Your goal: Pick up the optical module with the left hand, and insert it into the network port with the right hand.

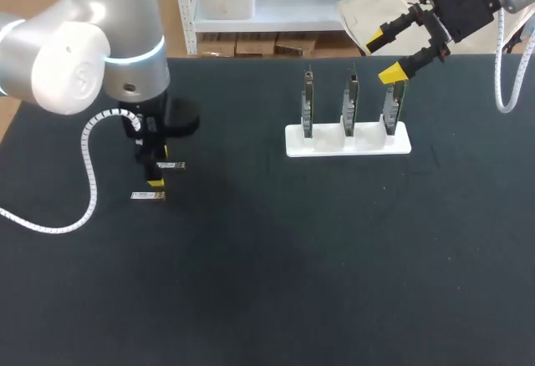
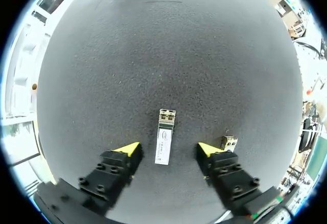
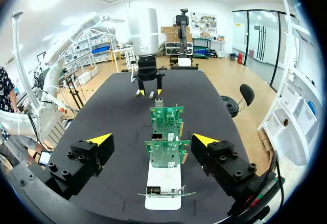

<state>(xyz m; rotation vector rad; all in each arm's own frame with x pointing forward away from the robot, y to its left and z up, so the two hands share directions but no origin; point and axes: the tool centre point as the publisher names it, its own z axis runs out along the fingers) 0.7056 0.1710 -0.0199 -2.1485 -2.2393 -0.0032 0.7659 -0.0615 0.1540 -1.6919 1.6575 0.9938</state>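
Left hand [image 2: 168, 148] hangs spread over the optical module [image 2: 164, 137]; right hand [image 3: 152, 139] gapes over the circuit cards [image 3: 166, 155].

Left gripper [image 2: 168, 148], right gripper [image 3: 152, 139] (both splayed)

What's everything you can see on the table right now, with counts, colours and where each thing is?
optical modules: two, silver, lying on the table's left part; one between the left gripper's fingers, the other beside one finger
circuit boards: three, green, upright in a row in the stand
stand: one, white, right of centre
table: one, black
left gripper: one, yellow-tipped, open, over the modules
right gripper: one, yellow-tipped, open, above the boards
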